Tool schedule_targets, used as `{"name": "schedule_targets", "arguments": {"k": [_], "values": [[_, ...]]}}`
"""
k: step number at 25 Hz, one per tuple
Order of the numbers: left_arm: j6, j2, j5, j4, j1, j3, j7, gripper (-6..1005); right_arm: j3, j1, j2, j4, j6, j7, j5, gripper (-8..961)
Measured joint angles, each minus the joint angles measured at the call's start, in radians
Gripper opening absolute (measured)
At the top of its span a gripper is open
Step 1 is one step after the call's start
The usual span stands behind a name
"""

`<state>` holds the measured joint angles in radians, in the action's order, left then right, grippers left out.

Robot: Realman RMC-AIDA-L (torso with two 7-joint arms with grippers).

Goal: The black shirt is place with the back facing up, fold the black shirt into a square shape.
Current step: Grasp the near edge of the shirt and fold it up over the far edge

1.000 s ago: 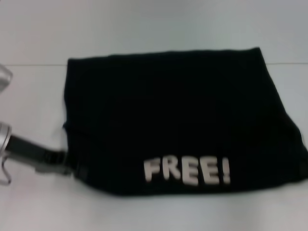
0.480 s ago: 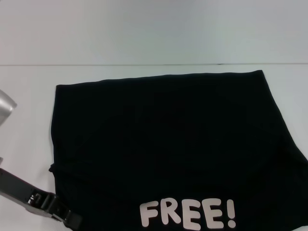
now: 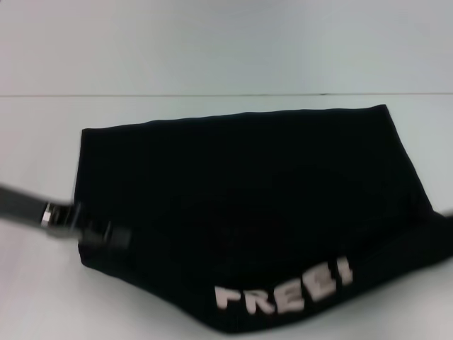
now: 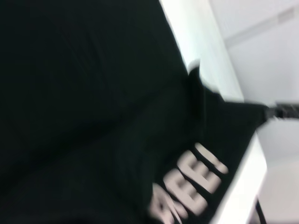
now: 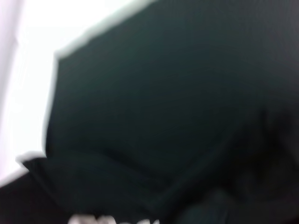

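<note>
We see the black shirt spread on the white table, already folded into a broad, roughly rectangular panel. Its near edge, bearing the white lettering "FREE!", is raised off the surface and tilted. The left gripper meets the shirt at its near left corner, its fingers closed on the fabric there. At the right margin of the head view the shirt's near right corner is likewise drawn up, but the right gripper itself lies outside that view; in the left wrist view a dark gripper stands at the far corner of the cloth, and we cannot tell how its fingers stand. The right wrist view is filled by the shirt. No containers appear. Compared with half a second ago, the left gripper is higher along the shirt's left edge, and the lettered edge, then flat, is now lifted and slanted.
</note>
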<state>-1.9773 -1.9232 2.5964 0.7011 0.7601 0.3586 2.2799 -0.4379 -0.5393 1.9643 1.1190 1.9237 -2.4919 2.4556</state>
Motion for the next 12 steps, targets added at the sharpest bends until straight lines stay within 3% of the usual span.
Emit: {"name": "schedule_targets", "arguments": {"k": [2,5,7,9,10,12], "values": [[0.081,0.008,-0.015,-0.016,0.021,-0.027,0.046,-2,0.019,-0.028,-0.027,-0.071,-0.091,0.004,-0.057,42],[0.263,0.014,-0.024,-0.05,0.041,-0.028,0.124,-1,0.015,-0.069,-0.043,-0.18,-0.265,0.007,-0.08,41],[0.315,0.013,-0.024,-0.061,0.044,-0.025,0.14,-1,0.0,-0.1,-0.044,-0.266,-0.397,0.014,-0.078,41],[0.479,0.003,-0.025,-0.102,0.054,-0.018,0.17,-1,-0.061,-0.134,-0.036,-0.379,-0.602,0.021,-0.075,41],[0.54,-0.002,-0.025,-0.121,0.059,-0.013,0.175,-1,-0.061,-0.134,-0.036,-0.379,-0.602,0.021,-0.075,41],[0.624,-0.01,-0.023,-0.146,0.065,0.002,0.182,-1,-0.12,-0.157,-0.031,-0.449,-0.732,0.019,-0.072,41]]}}
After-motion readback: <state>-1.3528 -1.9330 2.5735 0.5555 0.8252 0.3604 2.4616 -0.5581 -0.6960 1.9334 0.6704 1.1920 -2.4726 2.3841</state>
